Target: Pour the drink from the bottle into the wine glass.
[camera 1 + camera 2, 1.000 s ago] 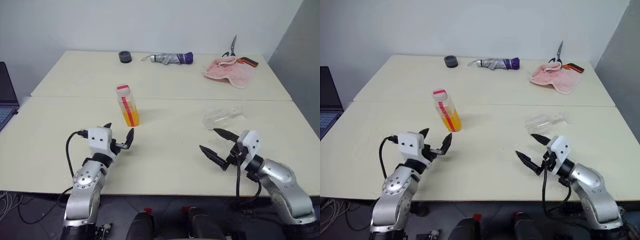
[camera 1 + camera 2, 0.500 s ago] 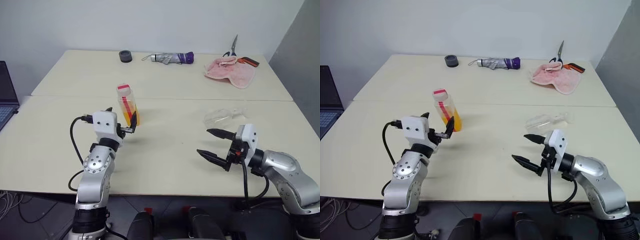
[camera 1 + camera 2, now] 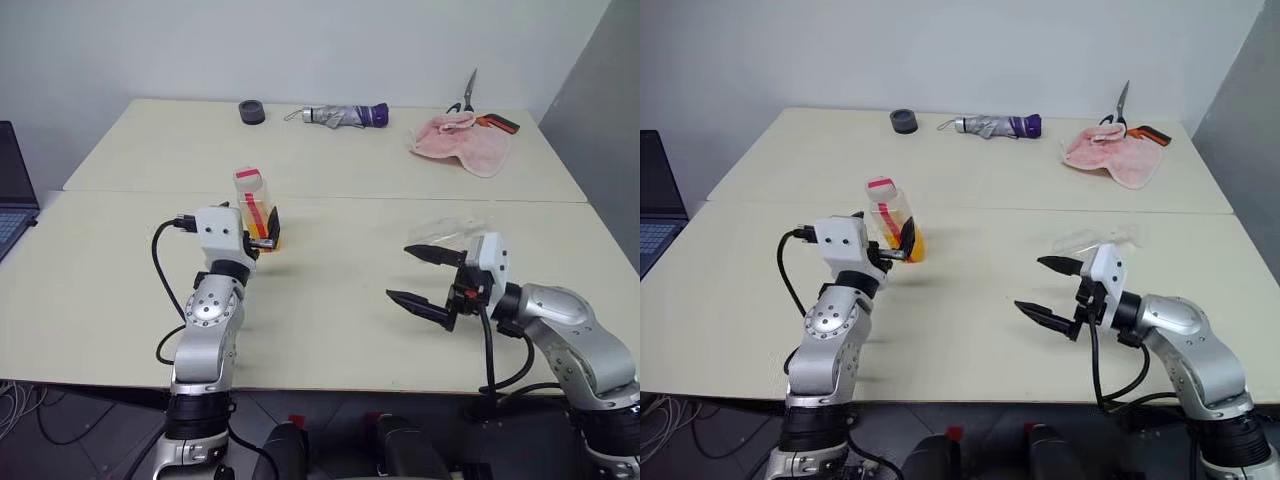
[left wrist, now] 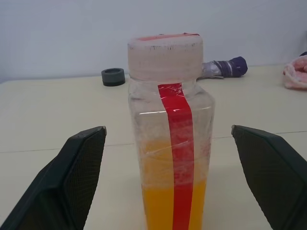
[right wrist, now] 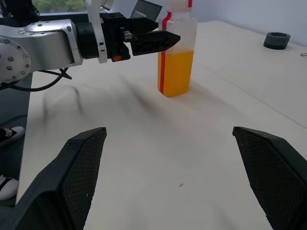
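The left gripper [image 4: 168, 182] has its jaws wide apart, one black finger [image 4: 72, 177] on each side of the bottle [image 4: 169, 139] without touching it. The bottle stands upright on the table, capped, with a red strip down its front and the drink [image 4: 173, 206] filling roughly its lower half. In the head view the left gripper [image 3: 262, 232] is raised level, right up against the bottle [image 3: 256, 208], near the seam between the two tabletops.

The right gripper [image 3: 425, 277] also has its jaws spread wide, empty, held above the table and pointing toward 9 o'clock, well apart from the bottle. Just beyond it, at about 1 o'clock from its fingertips, the wine glass [image 3: 447, 231] lies on its side on the near table.

The surface is two pale cream tables [image 3: 330, 320] pushed together, their joint running straight across. Along the far edge of the back table [image 3: 180, 150] sit a small dark round object [image 3: 251, 112] at 11 o'clock, a folded grey and purple umbrella [image 3: 340, 116] at 12, and a crumpled pink cloth [image 3: 460, 142] at 1 o'clock, with scissors [image 3: 465, 95] and an orange-handled tool [image 3: 497, 123] just behind it. A laptop's edge [image 3: 12, 195] shows past the table at 9 o'clock. Behind stands a plain white wall [image 3: 300, 45], meeting a grey panel [image 3: 600, 110] at 2 o'clock.
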You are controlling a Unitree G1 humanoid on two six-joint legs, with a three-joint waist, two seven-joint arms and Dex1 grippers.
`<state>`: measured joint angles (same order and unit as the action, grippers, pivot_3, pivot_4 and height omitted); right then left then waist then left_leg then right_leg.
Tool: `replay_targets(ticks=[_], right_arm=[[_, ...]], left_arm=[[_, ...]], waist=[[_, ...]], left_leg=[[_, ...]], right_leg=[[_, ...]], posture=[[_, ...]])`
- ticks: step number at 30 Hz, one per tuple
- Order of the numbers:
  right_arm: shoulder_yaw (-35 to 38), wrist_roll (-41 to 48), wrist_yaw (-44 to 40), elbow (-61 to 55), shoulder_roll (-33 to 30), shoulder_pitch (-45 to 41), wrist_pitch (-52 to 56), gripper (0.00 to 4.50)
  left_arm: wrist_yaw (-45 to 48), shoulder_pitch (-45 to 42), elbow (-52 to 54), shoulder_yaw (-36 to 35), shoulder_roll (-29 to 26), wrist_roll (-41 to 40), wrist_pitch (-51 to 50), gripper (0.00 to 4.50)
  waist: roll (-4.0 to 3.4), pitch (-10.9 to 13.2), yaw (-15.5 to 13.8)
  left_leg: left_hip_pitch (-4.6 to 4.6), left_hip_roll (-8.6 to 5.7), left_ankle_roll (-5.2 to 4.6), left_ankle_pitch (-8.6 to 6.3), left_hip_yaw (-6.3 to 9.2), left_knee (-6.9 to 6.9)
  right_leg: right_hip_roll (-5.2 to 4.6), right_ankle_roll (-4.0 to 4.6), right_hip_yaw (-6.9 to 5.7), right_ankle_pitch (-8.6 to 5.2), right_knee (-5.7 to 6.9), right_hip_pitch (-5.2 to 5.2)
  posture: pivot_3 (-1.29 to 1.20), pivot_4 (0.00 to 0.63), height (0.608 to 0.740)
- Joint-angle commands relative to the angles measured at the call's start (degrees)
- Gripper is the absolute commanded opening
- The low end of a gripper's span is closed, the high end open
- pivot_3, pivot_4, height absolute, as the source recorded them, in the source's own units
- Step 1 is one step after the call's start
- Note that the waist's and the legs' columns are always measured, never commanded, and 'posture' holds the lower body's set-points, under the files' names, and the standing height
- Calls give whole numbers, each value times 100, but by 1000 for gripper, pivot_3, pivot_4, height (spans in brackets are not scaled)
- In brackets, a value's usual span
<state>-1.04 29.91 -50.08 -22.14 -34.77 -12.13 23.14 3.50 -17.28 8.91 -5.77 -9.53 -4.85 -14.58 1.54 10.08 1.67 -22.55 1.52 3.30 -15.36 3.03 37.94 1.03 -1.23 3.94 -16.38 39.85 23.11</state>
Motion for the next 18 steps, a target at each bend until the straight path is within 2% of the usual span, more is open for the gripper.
replay_targets(ticks=[1, 8, 18], right_arm=[[117, 329, -24, -204, 39, -304, 183, 4500], [-14, 334, 147, -215, 214, -838, 321, 4500], [-169, 278, 266, -260, 350, -876, 350, 4500]], left_arm=[[-129, -231, -13, -50, 45, 56, 73, 4482], [-257, -582, -368, -32, 95, 140, 112, 4482], [-439, -899, -716, -67, 150, 157, 164, 4482]], waist=[[0, 0, 1], [1, 0, 0], [1, 0, -3]], left_leg=[[0, 0, 0, 0, 0, 0], [-3, -1, 0, 0, 2, 0], [-8, -1, 0, 0, 6, 0]], right_leg=[[0, 1, 0, 1, 0, 0], [-1, 2, -3, 2, 0, 0], [-6, 3, -7, 2, -1, 3]], posture=[[0, 150, 740], [0, 150, 740], [0, 150, 740]])
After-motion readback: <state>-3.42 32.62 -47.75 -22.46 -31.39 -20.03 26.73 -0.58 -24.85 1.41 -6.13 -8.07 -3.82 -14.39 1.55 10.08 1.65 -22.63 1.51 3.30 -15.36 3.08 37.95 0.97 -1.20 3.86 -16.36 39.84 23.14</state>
